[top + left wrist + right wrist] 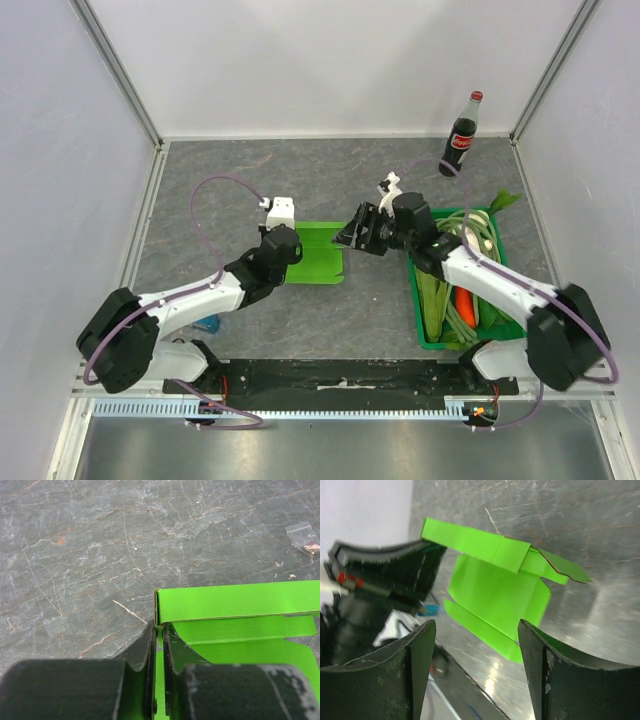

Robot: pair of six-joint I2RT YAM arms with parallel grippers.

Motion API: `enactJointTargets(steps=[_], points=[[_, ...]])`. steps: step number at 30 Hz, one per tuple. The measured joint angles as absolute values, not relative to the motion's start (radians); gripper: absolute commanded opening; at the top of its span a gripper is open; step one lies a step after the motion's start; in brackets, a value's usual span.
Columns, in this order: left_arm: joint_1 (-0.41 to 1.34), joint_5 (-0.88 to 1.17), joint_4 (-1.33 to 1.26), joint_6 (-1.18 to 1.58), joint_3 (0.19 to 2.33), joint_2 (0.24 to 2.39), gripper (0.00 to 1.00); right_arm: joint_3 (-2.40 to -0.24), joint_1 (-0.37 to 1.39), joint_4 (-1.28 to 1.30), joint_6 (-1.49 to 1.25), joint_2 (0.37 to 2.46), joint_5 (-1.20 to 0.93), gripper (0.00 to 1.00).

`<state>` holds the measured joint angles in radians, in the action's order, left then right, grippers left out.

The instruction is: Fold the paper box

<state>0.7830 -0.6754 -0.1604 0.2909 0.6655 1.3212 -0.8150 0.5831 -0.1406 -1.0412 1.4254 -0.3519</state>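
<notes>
The lime-green paper box (pixel 322 252) is held partly folded above the grey table, mid-way between the two arms. My left gripper (pixel 287 246) is at its left edge. In the left wrist view, the left gripper (pixel 160 626) is shut on a raised side wall of the paper box (pixel 235 602), with thin card showing between the dark fingers. My right gripper (pixel 356 232) hovers at the box's right edge. In the right wrist view, the right gripper (pixel 475 626) stands open with nothing between its fingers, and the paper box (pixel 495 587) lies beyond it with one flap raised.
A dark-green crate (pixel 450 345) of vegetables stands at the right, under the right arm. A cola bottle (pixel 462 135) stands at the back right. A small blue block (pixel 208 323) lies by the left arm's base. A scrap of clear plastic (pixel 304 534) lies on the table.
</notes>
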Motion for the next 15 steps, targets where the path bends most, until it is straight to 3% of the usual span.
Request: enactJointTargets(steps=[6,11,15], points=[[0.790,-0.680,-0.132,0.314,0.648,1.269,0.02,-1.009,0.599,0.271,-0.674,1.277,-0.236,0.68],[0.797,-0.693,-0.126,0.326,0.627,1.248,0.02,-1.226,0.610,0.410,-0.550,1.373,-0.182,0.56],[0.807,-0.707,-0.121,0.328,0.620,1.243,0.02,-1.267,0.628,0.432,-0.529,1.456,-0.159,0.49]])
